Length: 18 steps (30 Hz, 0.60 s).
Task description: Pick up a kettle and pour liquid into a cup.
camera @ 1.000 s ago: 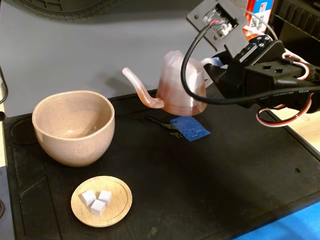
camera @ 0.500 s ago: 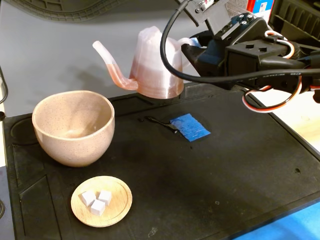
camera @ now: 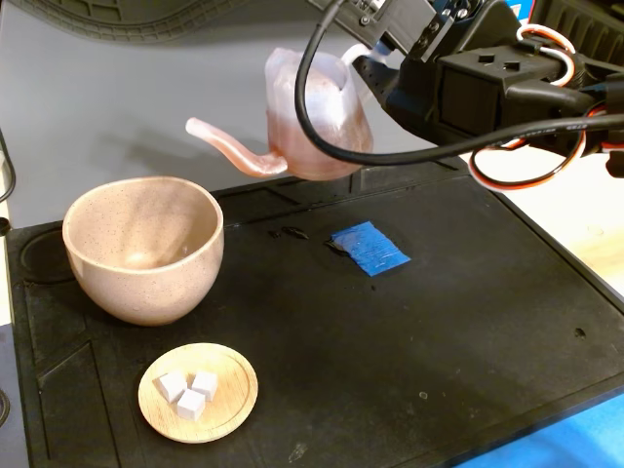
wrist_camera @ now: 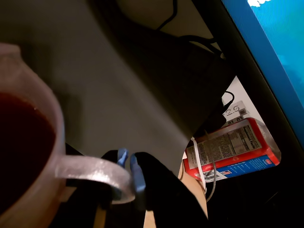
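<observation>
The translucent pinkish kettle [camera: 317,117] hangs in the air above the black mat, its long spout pointing left toward the cup and ending short of its rim. My gripper [camera: 363,60] is shut on the kettle's loop handle. In the wrist view the handle [wrist_camera: 102,172] sits between the blue-tipped fingers [wrist_camera: 137,173], and dark reddish-brown liquid [wrist_camera: 21,142] shows inside the kettle [wrist_camera: 47,104]. The speckled beige-pink cup [camera: 144,244] stands on the mat at the left, below and left of the spout; no liquid is visible in it.
A small wooden saucer [camera: 234,409] with three white cubes lies in front of the cup. A blue tape patch [camera: 370,249] marks the black mat [camera: 439,341] under the kettle. A black cable [camera: 322,127] loops in front of the kettle. A red and blue carton [wrist_camera: 232,149] shows in the wrist view.
</observation>
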Each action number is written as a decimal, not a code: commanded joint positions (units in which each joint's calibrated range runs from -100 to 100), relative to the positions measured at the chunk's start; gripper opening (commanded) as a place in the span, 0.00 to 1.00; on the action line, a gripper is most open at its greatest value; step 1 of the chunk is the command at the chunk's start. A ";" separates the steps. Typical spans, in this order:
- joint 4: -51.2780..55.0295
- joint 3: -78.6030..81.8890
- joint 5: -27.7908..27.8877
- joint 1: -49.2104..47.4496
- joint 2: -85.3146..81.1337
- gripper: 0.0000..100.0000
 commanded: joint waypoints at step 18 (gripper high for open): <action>-0.05 -21.90 14.09 -4.88 7.49 0.01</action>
